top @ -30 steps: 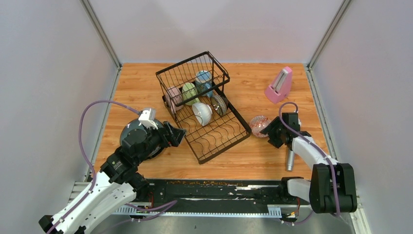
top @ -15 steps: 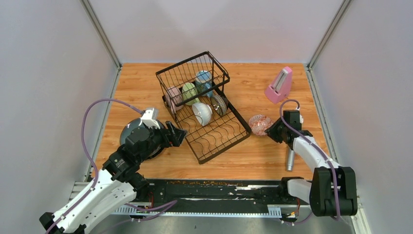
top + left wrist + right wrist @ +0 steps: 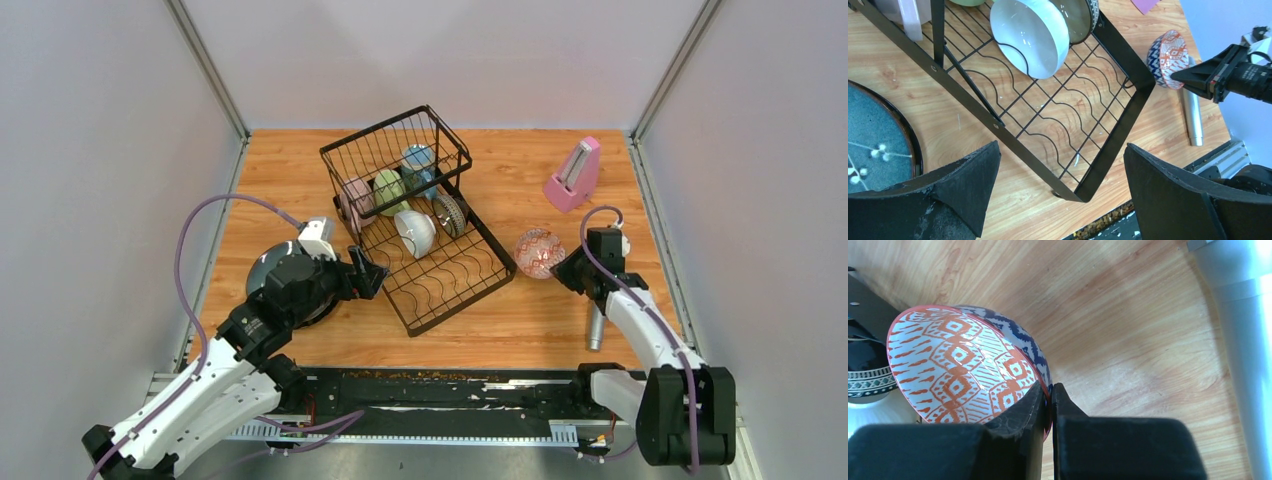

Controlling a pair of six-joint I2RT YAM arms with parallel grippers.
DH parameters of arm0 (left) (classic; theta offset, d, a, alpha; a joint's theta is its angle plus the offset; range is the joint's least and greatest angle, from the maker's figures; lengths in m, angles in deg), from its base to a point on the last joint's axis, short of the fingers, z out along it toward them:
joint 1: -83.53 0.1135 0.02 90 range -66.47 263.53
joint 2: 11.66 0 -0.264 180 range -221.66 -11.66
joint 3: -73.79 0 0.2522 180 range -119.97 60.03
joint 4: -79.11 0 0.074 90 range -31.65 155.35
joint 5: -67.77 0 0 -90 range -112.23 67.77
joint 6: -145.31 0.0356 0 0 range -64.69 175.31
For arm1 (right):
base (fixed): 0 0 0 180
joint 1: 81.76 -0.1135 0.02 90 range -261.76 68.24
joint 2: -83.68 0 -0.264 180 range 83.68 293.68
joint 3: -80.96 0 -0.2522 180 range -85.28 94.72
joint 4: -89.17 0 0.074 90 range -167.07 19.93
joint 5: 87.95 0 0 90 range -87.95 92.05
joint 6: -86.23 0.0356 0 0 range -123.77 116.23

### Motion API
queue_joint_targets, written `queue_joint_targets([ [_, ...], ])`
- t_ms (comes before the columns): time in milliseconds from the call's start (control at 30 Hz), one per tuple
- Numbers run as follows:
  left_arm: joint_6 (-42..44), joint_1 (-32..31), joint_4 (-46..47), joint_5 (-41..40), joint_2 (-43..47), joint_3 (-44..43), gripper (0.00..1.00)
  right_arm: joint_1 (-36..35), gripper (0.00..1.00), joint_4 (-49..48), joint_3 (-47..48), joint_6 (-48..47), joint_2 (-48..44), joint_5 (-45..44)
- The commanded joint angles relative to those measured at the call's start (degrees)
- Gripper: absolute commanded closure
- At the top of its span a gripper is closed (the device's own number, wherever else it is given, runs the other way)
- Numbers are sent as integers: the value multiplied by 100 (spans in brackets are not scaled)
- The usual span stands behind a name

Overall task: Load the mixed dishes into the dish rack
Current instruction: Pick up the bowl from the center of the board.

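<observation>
pale grey walls close in a wood-grain table. at the near left, the left gripper hangs released, jaws wide apart, over the near-left corner of the dish rack, with a speckled blue-grey plate flat on the table beside and partly beneath it. at the near right lies a silver-grey microphone, close alongside the right arm. just beyond it the right gripper is clenched on the rim of the blue-red patterned bowl, one finger inside and one outside, the bowl tipped on edge just right of the rack.

the hold is a thin pinch on a glazed lip, so the bowl could swing or slip out on the way over. it sits close to the rack's frame and may clip it. the arm's elbow could roll the microphone. the left gripper above the wavy slots may get in the way.

farther in, a white bowl and a dark bowl stand in the rack, with the mugs in the basket. a pink metronome stands at the far right.

no brand or writing can be read.
</observation>
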Motion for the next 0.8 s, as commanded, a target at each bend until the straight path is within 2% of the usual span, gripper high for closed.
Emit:
queue_joint_targets([
  [0, 68, 15, 100, 50, -59, -220, 0, -19, 99, -15, 96, 39, -572, -66],
  [267, 39, 19, 463, 345, -149, -124, 0, -21, 100, 284, 231, 53, -1608, -74],
  [467, -16, 15, 625, 529, -426, -179, 0, -22, 97, 250, 372, -162, -2083, 851],
  [767, -324, 18, 1087, 873, -541, -29, 0, -66, 96, 8, 512, -113, -1925, 2658],
])
